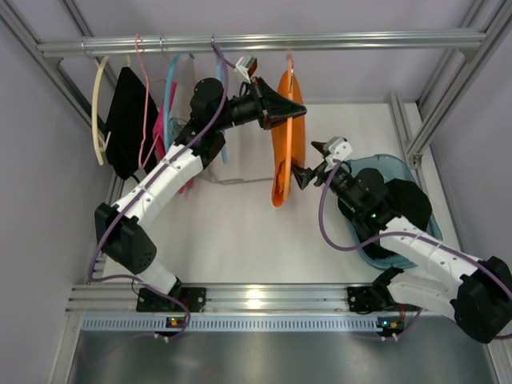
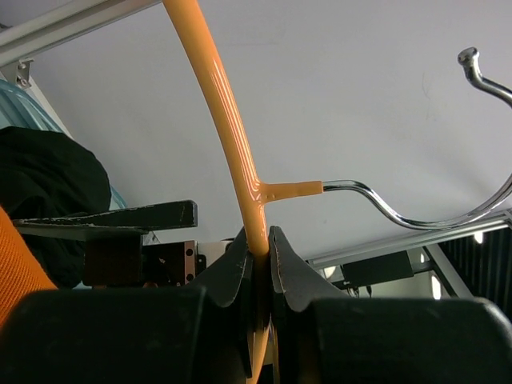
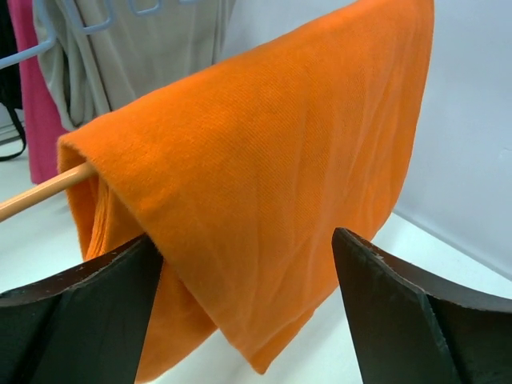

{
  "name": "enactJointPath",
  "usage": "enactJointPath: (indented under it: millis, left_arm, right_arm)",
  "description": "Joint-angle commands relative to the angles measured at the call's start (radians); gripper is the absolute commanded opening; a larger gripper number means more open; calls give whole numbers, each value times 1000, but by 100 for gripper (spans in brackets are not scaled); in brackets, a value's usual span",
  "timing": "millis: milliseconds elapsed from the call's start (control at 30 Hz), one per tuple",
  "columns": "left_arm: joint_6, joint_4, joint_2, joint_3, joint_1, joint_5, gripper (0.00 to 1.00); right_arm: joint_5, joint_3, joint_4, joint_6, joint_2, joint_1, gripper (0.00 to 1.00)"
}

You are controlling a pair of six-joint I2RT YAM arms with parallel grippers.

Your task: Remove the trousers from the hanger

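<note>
The bright orange trousers (image 1: 282, 156) hang folded over the bar of an orange hanger (image 2: 228, 120) under the rail. My left gripper (image 1: 294, 112) is shut on the hanger's neck just below its metal hook (image 2: 400, 214); the wrist view shows its gripper (image 2: 261, 240) clamped on the orange stem. My right gripper (image 1: 310, 160) is open at the trousers' right side. In the right wrist view its open gripper (image 3: 246, 240) brackets the draped orange cloth (image 3: 256, 176) without touching it, and the hanger bar (image 3: 40, 196) pokes out left. Black trousers (image 1: 128, 128) hang at far left.
The metal rail (image 1: 320, 40) carries several more hangers with pink (image 1: 164, 132) and beige (image 3: 152, 48) garments. A blue basin (image 1: 376, 168) at the right holds a black cloth (image 1: 408, 200). Frame posts stand at both sides.
</note>
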Motion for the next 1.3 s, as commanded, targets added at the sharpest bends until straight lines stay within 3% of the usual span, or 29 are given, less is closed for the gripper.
enactJointPath:
  millis: [0, 133, 433, 567, 667, 733, 767, 833, 867, 967, 1067, 1267]
  left_arm:
    - [58, 235, -70, 99, 0, 5, 0]
    - [61, 232, -75, 95, 0, 8, 0]
    - [56, 231, -70, 89, 0, -1, 0]
    - [58, 231, -71, 89, 0, -2, 0]
    - [61, 231, -73, 89, 0, -6, 0]
    - [61, 231, -76, 87, 0, -6, 0]
    - [62, 231, -78, 87, 0, -7, 0]
    - [62, 232, -82, 75, 1, -6, 0]
    - [64, 234, -85, 69, 1, -6, 0]
    - [67, 234, -98, 40, 4, -6, 0]
    - [73, 232, -107, 3, 13, -10, 0]
    - [124, 198, -142, -123, 38, -55, 0]
  right_arm:
    - [51, 62, 103, -11, 26, 10, 84]
    - [77, 77, 116, -49, 46, 5, 80]
    - [37, 92, 99, -49, 46, -16, 80]
    - [-1, 108, 128, -11, 80, -20, 89]
    - [18, 141, 117, 14, 114, -18, 88]
    - [44, 164, 107, 15, 137, -21, 79]
    - [55, 169, 100, 17, 141, -23, 66]
    - [58, 184, 88, 24, 138, -36, 52]
    - [55, 189, 77, 26, 134, -39, 38]
    - [51, 210, 28, 29, 105, -47, 12]
    - [34, 235, -25, 37, 63, -47, 0]
    - [-6, 305, -142, 92, -30, -49, 0]
